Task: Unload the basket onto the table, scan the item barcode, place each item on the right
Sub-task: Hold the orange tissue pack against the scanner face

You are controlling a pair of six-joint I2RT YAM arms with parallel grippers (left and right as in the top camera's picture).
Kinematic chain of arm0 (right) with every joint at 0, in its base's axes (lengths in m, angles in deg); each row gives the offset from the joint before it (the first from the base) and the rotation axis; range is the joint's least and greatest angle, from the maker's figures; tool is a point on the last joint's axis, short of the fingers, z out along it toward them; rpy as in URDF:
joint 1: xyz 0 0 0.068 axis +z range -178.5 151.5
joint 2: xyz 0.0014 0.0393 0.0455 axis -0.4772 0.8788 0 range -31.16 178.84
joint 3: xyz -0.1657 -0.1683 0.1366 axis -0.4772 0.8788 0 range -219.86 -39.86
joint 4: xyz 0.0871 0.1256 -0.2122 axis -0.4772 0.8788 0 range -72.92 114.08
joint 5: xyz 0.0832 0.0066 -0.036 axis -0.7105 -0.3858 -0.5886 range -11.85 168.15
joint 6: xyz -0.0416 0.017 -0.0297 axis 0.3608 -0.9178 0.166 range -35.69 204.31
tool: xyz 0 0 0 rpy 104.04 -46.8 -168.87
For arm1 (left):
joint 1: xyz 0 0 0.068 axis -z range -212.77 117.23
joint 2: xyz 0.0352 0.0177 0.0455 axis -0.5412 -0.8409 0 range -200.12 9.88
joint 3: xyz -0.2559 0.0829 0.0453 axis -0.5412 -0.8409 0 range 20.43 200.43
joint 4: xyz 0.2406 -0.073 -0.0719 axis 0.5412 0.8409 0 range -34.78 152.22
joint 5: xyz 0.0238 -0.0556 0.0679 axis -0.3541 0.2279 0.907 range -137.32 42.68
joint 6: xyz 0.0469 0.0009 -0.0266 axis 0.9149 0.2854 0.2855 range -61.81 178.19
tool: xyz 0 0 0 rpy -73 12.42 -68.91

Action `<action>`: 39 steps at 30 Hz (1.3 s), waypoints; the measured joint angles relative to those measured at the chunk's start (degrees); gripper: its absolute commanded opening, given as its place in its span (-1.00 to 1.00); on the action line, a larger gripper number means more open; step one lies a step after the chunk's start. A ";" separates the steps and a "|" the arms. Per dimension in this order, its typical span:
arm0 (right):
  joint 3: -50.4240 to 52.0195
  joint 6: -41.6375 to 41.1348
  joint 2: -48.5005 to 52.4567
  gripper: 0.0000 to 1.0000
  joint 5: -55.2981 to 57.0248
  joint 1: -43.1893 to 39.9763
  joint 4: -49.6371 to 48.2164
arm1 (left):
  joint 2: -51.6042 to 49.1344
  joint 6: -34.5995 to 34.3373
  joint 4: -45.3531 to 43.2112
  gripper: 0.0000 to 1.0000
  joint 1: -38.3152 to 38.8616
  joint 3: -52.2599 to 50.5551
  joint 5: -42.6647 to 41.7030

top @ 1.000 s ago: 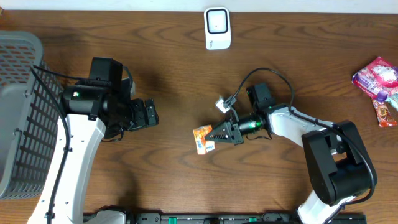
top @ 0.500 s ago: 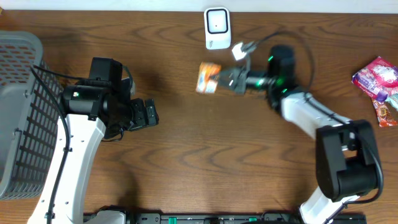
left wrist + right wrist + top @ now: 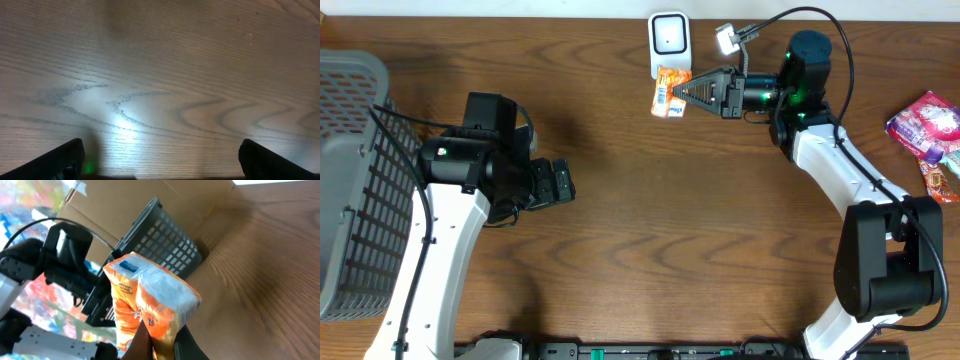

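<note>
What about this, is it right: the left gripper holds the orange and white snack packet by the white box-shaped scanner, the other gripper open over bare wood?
No. The overhead view shows the right gripper holding the orange and white snack packet by the white box-shaped scanner; the left gripper is the open one over the wooden table.

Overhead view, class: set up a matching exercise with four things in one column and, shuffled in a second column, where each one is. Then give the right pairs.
Column A
1. orange packet
2. white scanner
3. grey basket
4. pink snack packets

Column B
a. far left of the view
b. pinched in the right gripper
c. far right of the view
d. top edge, centre

Pairs: 1-b, 2-d, 3-a, 4-c
</note>
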 measured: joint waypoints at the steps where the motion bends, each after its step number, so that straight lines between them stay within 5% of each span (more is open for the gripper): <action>1: -0.02 -0.15 0.00 -0.97 1.20 0.17 1.33 | 0.00 0.00 -0.04 0.96 0.00 0.00 0.00; 11: -1.68 5.38 0.02 -0.97 41.55 4.13 41.79 | 0.00 0.02 -0.04 0.96 0.00 0.00 0.00; 17: -13.09 13.03 0.61 -0.97 70.51 4.44 62.66 | 0.00 0.00 -0.07 0.96 0.00 0.00 0.02; 27: -30.18 33.77 5.33 -0.98 110.84 11.10 62.86 | 0.00 0.00 -0.04 0.96 0.00 0.00 0.00; 39: -55.56 40.17 31.58 -0.98 108.63 13.35 65.90 | 0.00 0.00 -0.02 0.96 0.00 0.00 0.00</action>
